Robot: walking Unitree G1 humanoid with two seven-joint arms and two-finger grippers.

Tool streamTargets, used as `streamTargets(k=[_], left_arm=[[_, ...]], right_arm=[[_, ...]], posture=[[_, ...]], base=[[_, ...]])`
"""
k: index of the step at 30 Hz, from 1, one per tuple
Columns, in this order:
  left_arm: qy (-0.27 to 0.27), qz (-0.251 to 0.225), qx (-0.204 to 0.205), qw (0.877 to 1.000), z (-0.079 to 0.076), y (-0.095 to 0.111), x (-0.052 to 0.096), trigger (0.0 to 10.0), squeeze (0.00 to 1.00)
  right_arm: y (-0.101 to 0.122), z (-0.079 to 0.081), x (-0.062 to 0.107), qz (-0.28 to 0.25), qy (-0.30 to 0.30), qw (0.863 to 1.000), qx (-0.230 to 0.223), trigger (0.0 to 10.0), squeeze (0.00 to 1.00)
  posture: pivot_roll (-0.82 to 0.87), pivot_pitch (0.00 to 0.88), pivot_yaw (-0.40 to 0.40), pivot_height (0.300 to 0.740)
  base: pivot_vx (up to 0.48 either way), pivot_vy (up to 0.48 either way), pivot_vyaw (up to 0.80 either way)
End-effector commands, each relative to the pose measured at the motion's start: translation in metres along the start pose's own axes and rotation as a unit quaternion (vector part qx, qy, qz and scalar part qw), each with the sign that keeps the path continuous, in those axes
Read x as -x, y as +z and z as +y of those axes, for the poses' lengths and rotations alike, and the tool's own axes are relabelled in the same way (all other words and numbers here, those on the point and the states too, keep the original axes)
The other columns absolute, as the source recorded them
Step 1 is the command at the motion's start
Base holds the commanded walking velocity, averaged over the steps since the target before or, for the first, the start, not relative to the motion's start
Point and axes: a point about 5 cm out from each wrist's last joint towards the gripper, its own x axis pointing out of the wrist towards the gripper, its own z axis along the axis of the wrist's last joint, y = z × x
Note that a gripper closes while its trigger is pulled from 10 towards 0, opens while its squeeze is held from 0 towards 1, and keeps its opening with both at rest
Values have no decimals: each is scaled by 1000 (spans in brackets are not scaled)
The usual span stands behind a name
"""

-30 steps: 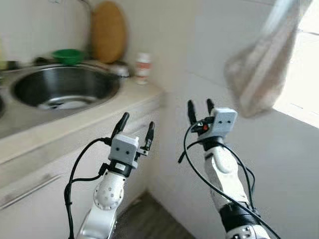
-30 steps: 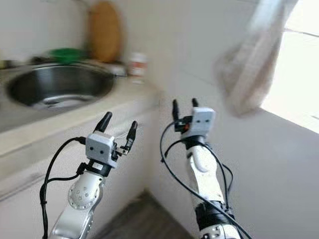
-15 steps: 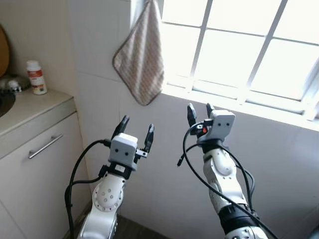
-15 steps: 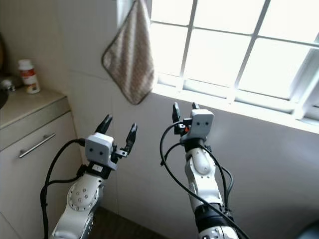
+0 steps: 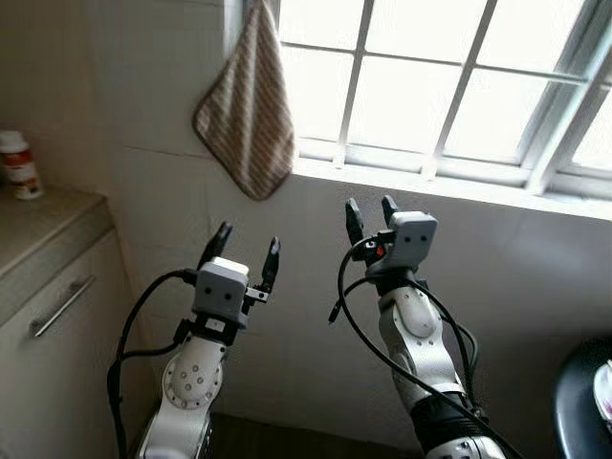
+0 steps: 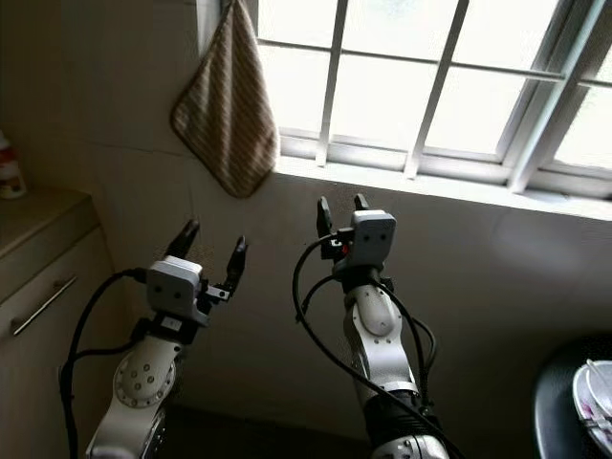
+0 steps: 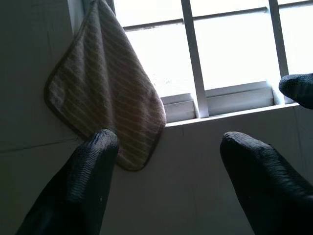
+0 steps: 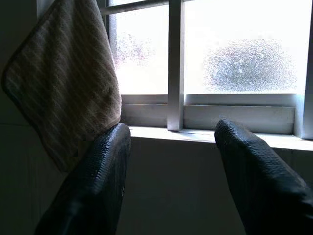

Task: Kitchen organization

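The robot faces a tiled wall under a bright window (image 5: 430, 86), both arms raised and holding nothing. The left gripper (image 5: 245, 251) has its fingers spread wide; the right gripper (image 5: 365, 212) holds its fingers apart too, more narrowly. A striped cloth (image 5: 245, 115) hangs by one corner beside the window frame, above and well apart from both grippers. It looks light, soft and limp, likely to drape and slip, so pinching its lower corner or a gathered fold seems best. A bottle (image 5: 18, 164) stands on the counter (image 5: 48, 225) at the left.
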Motion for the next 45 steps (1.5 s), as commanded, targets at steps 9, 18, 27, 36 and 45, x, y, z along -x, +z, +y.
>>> streamTargets(k=[9,18,27,36,45], left_arm=[[-23,-3,-1,1000,-10,2,-3,10000,0],[-18,-10,6,1000,-8,4,-3,10000,0],[-16,-11,7,1000,-8,4,-3,10000,0],[-17,-11,6,1000,-9,4,-3,10000,0],[-21,3,-2,1000,-9,1,-3,10000,0]], right_arm=[[1,-10,0,3,-19,1000,8,10000,0],[1,-17,-1,4,-46,999,17,10000,0],[-1,-21,-1,11,-61,998,25,10000,0],[-2,-23,-1,15,-70,997,30,10000,0],[-4,-21,0,20,-65,997,48,10000,0]], posture=[[69,0,-67,740],[70,0,-66,740],[70,0,-67,740],[68,0,-68,740],[69,0,-68,740]], base=[[0,-248,-800],[0,-312,-800],[0,0,-800],[0,0,-800],[0,-236,-677]])
